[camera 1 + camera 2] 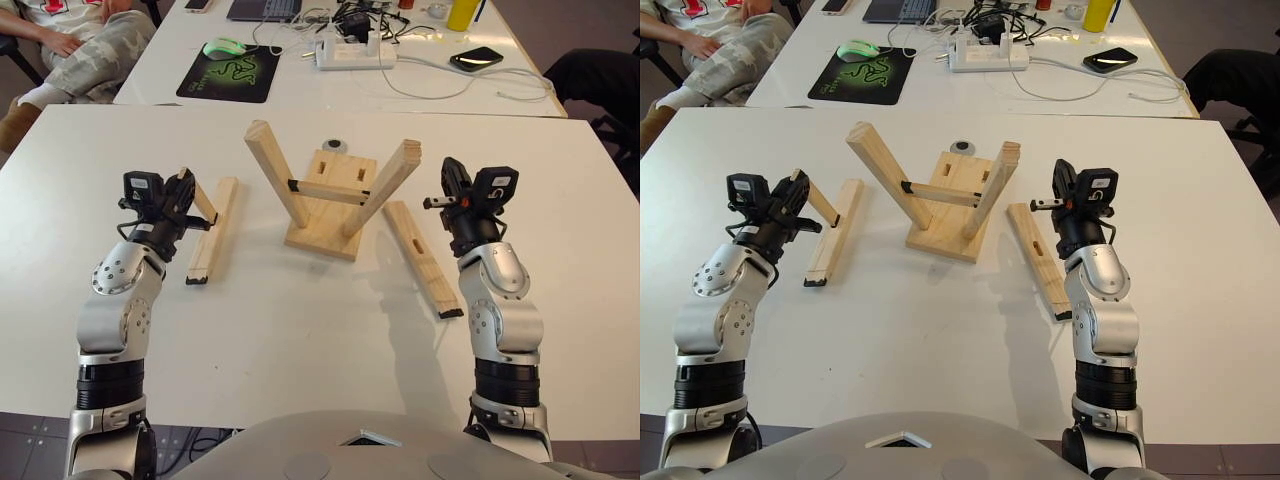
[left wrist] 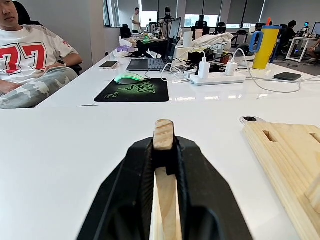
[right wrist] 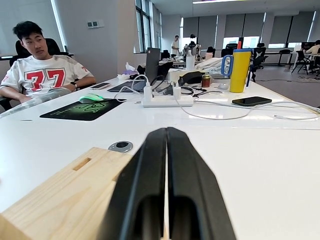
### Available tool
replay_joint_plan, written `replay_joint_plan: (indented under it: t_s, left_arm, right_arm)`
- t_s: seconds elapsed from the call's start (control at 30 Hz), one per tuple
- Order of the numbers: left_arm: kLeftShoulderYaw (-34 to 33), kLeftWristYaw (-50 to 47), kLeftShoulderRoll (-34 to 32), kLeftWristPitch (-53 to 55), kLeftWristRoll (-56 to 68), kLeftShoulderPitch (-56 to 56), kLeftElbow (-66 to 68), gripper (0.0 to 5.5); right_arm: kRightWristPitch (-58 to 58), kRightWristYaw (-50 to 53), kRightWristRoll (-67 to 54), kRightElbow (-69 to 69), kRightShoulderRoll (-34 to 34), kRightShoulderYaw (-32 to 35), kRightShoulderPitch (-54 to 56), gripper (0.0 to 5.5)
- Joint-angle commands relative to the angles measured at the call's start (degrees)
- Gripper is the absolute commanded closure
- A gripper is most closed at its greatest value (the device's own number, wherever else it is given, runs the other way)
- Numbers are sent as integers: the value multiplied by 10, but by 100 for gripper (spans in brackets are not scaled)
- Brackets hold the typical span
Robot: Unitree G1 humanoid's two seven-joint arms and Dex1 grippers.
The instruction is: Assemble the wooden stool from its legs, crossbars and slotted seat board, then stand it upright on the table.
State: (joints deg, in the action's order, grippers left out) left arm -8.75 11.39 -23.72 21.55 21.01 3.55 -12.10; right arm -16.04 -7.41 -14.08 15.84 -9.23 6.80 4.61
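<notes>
Left wrist view: left fingers (image 2: 132,190) clamp a crossbar (image 2: 163,134), probably meant for the leg lying beneath it; right fingers (image 3: 145,180) pressed together, empty.

On the far table (image 1: 300,95) I see a mouse pad (image 1: 228,75) with a green mouse (image 1: 224,47), a laptop (image 1: 264,9), a white power strip (image 1: 353,55), a dark phone (image 1: 476,58) and a yellow mug (image 3: 239,63)

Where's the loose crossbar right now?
In the head view, on the robot's left: the crossbar is in the left gripper's jaws, just beside the leg lying left of the seat board.
</notes>
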Motion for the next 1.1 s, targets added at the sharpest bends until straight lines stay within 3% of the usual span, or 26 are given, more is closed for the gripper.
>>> replay_joint_plan:
  t_s: [0.03,0.57,1.1]
  left_arm:
    - [0,1,-9,30,-25,-24,15,501]
    - [32,0,32,1,-78,-99,77,501]
    - [-19,-5,32,49,-32,-7,-16,502]
  right_arm:
    - [-8,4,1,6,2,2,8,550]
    - [-11,8,1,2,2,3,15,550]
    - [2,13,8,0,6,2,6,550]
